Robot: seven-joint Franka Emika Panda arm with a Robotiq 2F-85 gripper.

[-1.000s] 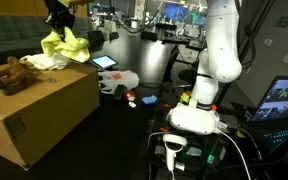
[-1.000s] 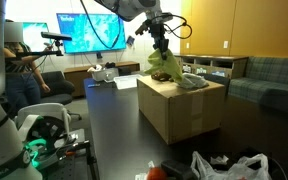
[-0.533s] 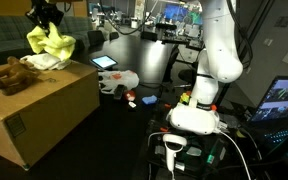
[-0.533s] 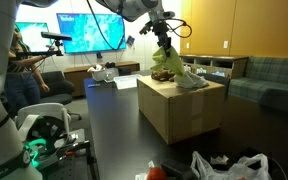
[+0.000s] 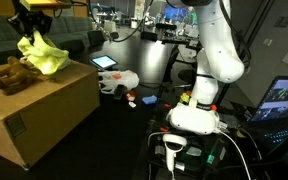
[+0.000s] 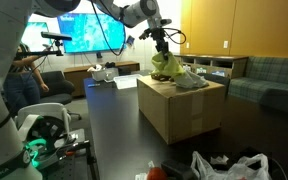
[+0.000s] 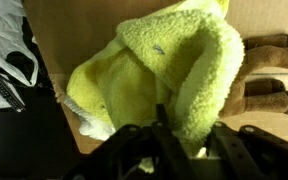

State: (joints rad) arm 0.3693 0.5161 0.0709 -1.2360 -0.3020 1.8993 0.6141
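Yellow-green fleece cloth [image 7: 164,70] is the item at the gripper [image 7: 184,137]. In the wrist view it bulks directly ahead of the two dark fingers [image 7: 134,138], and one thick fold comes down into the gap between them. Whether the fingers are clenched on that fold or have let it go cannot be told: the pile of the fabric hides the pads.

In both exterior views the cloth [image 5: 42,55] sits immediately beneath the gripper [image 5: 29,22], bunched and drooping, over the top face of a cardboard box [image 5: 54,105]. The lower edge of the cloth [image 6: 165,66] is at or just above the box top [image 6: 179,110]; contact cannot be confirmed from either angle.

Brown plush toy [image 7: 269,75] lies on the cardboard just beyond the fingers to one side, touching or nearly touching the edge of the cloth. In an exterior view the toy [image 5: 9,75] rests on the box top near the corner, beside and slightly below the cloth.

White fabric [image 6: 194,80] lies on the box top past the cloth, on the side away from the arm.

White plastic bag [image 5: 117,82] lies on the dark surface well apart from the fingers, below box level. The arm's white base [image 5: 194,115] stands further off.
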